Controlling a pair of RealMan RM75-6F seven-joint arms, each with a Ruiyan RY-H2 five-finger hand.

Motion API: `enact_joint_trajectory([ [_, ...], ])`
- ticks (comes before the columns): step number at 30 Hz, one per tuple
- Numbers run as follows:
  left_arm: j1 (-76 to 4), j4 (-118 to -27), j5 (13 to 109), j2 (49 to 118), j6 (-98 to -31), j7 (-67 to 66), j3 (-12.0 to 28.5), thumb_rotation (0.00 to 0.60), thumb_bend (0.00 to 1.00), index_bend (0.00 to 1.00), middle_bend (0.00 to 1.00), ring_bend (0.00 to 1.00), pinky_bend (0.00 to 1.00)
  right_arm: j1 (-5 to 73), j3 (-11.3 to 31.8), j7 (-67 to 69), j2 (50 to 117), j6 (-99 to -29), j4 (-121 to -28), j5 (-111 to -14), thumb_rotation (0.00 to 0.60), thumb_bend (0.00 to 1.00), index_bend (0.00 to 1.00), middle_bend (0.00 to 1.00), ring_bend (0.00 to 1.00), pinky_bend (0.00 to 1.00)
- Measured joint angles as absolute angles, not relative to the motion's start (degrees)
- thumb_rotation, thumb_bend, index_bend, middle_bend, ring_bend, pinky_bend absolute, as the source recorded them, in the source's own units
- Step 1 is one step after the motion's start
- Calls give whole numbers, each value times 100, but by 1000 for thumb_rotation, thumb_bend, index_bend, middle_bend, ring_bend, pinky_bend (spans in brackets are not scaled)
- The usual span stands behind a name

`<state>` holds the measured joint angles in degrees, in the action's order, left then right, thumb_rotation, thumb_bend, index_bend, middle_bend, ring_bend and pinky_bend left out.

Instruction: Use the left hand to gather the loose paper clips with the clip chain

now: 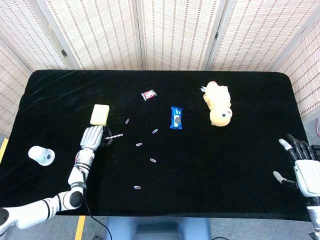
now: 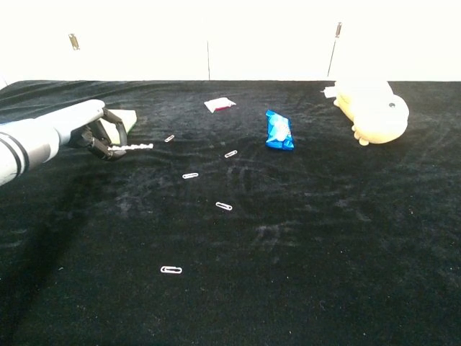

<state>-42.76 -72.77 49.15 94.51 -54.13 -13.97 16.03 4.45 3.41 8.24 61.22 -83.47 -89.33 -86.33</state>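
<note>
At the left of the picture my left hand (image 1: 92, 137) pinches the thin silver clip chain (image 1: 114, 136), five loose little paper clips (image 1: 139, 144) lie nearby, and my right hand (image 1: 303, 167) rests open, fingers apart.

Even overhead light, sharp focus; chest view backdrop blown out white, black cloth (image 2: 302, 238) perhaps underexposed.

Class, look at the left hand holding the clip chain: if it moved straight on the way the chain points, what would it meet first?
Probably the loose paper clip just beyond the clip chain held by the left hand, though depth is unclear and it may pass beside it.
</note>
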Motion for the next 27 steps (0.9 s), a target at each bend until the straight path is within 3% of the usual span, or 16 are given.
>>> enact_joint_trajectory([
  [11,-4253,-7746,5363,9435,-5484,-1308,1449,600,632,807,1000,1000,1000,419,326,1054,6138,-8518,-8839,-8805,600,235,46,0,30,0],
  [27,-4663,-6949,5395,10036,-5064,-1340,1520,600,639,807,1000,1000,1000,248,334,1299,6100,-8765,-8791,-8742,600,235,33,0,28,0],
])
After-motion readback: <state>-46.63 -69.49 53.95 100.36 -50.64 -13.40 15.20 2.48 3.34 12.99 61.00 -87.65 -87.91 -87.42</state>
